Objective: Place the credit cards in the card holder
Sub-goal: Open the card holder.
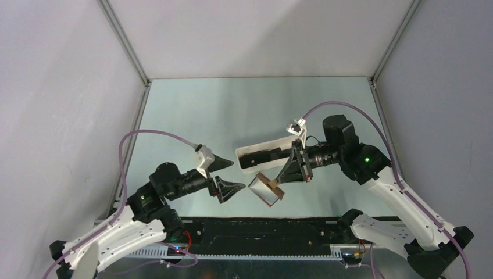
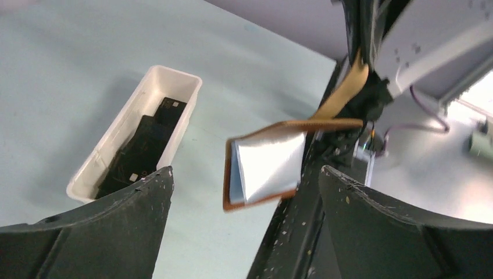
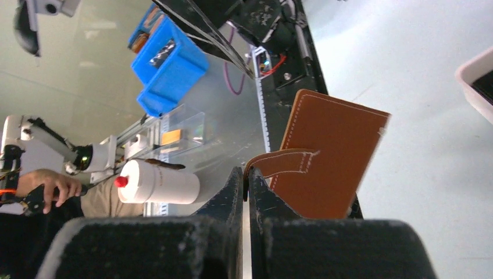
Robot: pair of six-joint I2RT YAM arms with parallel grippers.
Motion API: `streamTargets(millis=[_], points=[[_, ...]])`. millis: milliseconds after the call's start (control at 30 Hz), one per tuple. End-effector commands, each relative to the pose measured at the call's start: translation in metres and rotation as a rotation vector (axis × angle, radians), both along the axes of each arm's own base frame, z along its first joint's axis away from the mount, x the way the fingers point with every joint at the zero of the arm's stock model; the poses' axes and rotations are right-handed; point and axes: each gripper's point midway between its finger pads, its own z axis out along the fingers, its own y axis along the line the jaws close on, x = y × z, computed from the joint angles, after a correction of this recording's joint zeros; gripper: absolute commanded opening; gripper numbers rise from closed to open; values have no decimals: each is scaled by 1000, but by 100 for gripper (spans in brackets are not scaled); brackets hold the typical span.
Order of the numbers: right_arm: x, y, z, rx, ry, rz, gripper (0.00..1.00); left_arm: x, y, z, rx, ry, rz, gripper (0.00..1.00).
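The card holder (image 1: 266,189) is a brown leather wallet, hanging open above the table near its front edge. My right gripper (image 1: 281,180) is shut on its snap tab (image 3: 279,160), and the brown outer face (image 3: 328,157) hangs beyond the tips (image 3: 247,174). Its pale inner pockets (image 2: 270,163) face my left gripper (image 2: 245,171), which is open and empty just left of the card holder (image 1: 237,175). Several dark credit cards (image 2: 148,142) lie in the white oblong tray (image 1: 251,152), behind the card holder.
The tray's rim (image 2: 174,75) lies left of the wallet in the left wrist view. A black rail (image 1: 261,224) runs along the table's near edge. Grey walls enclose the table. Off the table, a blue bin (image 3: 168,64) and a white cylinder (image 3: 157,183) show.
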Motion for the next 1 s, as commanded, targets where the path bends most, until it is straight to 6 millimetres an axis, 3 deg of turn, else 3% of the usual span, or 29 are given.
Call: streamTargets(millis=[0, 200, 367, 633, 700, 833, 967], points=[[-21, -5, 30, 97, -18, 146, 0, -15, -18, 8, 76, -282, -218, 98], [-30, -7, 33, 113, 4, 192, 0, -16, -41, 13, 93, -430, -335, 89], [-34, -6, 35, 123, 21, 219, 0, -10, -57, 16, 96, -520, -379, 89], [-35, -5, 36, 130, 31, 235, 0, -29, -78, 26, 52, -590, -558, 88], [-34, -5, 34, 124, 31, 233, 0, -37, -81, 27, 35, -597, -607, 84], [-33, -5, 33, 123, 32, 234, 0, -47, -85, 24, 23, -589, -662, 66], [-33, -5, 38, 138, 28, 238, 0, -53, -90, 19, 27, -583, -690, 63]])
